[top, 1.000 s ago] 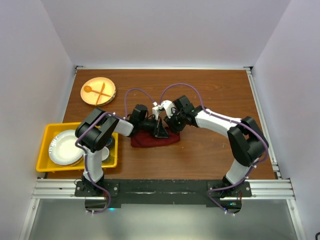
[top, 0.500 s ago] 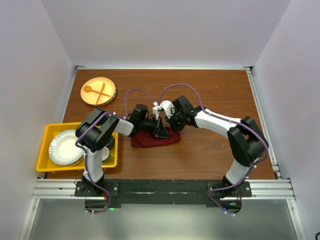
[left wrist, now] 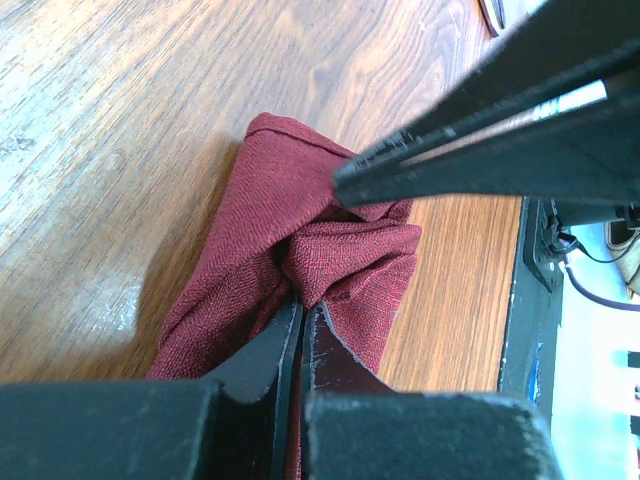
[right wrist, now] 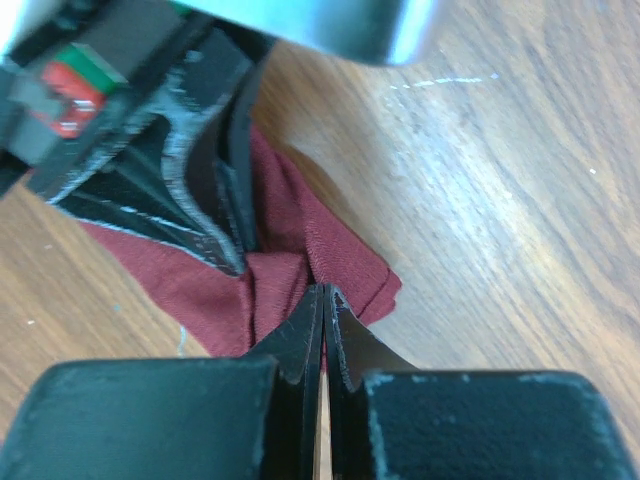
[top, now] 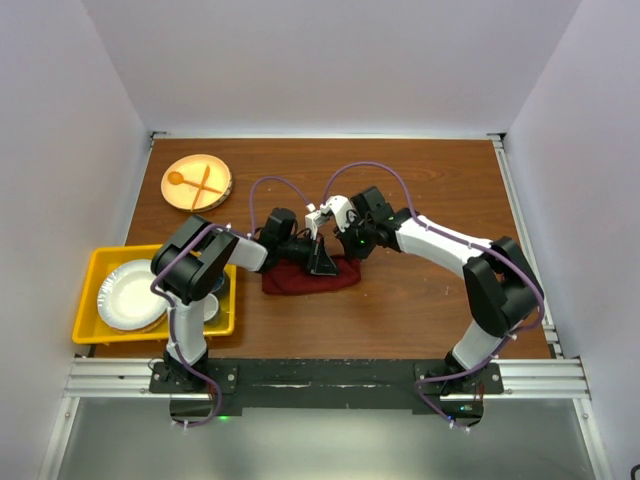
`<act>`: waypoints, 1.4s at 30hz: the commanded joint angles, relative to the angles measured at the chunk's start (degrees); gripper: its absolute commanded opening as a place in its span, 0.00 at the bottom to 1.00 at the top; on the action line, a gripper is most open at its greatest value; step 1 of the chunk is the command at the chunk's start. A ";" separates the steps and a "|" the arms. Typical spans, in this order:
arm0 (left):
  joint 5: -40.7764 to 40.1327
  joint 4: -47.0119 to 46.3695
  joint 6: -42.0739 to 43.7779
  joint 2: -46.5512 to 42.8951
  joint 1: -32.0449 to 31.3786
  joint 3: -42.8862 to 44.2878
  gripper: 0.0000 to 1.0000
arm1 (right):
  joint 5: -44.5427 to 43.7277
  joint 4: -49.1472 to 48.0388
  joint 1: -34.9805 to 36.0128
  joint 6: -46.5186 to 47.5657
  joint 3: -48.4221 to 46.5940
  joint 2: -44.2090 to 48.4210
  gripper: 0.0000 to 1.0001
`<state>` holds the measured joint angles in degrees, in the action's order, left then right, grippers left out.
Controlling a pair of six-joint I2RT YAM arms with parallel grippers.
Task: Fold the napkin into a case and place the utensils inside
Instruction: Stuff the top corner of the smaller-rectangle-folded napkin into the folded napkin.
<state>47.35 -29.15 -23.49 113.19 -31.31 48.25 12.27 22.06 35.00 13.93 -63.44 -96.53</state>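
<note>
Napkin (top: 300,280) in both low arms' tight jaws

A brown wooden table (top: 420,180) carries a bunched maroon napkin (top: 300,278) near its middle. Left of the napkin and farther back sits an orange plate (top: 212,170). Left of the napkin and slightly nearer, a yellow tray (top: 150,333) rests at the table's edge.

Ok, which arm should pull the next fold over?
Probably right: the right gripper is shut on the napkin by its edge. The left gripper pinches mid-cloth, so it suits anchoring.
</note>
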 commanded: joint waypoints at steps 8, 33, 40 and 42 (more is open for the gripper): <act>-4.11 7.97 -0.94 0.55 -0.07 0.97 0.00 | 5.75 -0.01 0.06 1.00 -0.11 3.63 0.00; 0.55 4.27 -7.89 -4.99 -0.77 4.75 0.00 | 6.01 -1.67 0.06 3.56 1.21 1.79 0.00; 0.46 4.01 -8.07 -3.59 -0.77 5.89 0.00 | 6.18 -1.85 -0.02 3.82 1.39 2.05 0.00; -0.06 4.19 -8.07 -1.75 -0.60 5.98 0.00 | 6.18 -1.85 0.06 3.82 1.30 2.22 0.00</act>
<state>46.72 -22.26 -30.89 110.32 -31.68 52.05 16.25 21.69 34.92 16.97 -62.33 -95.24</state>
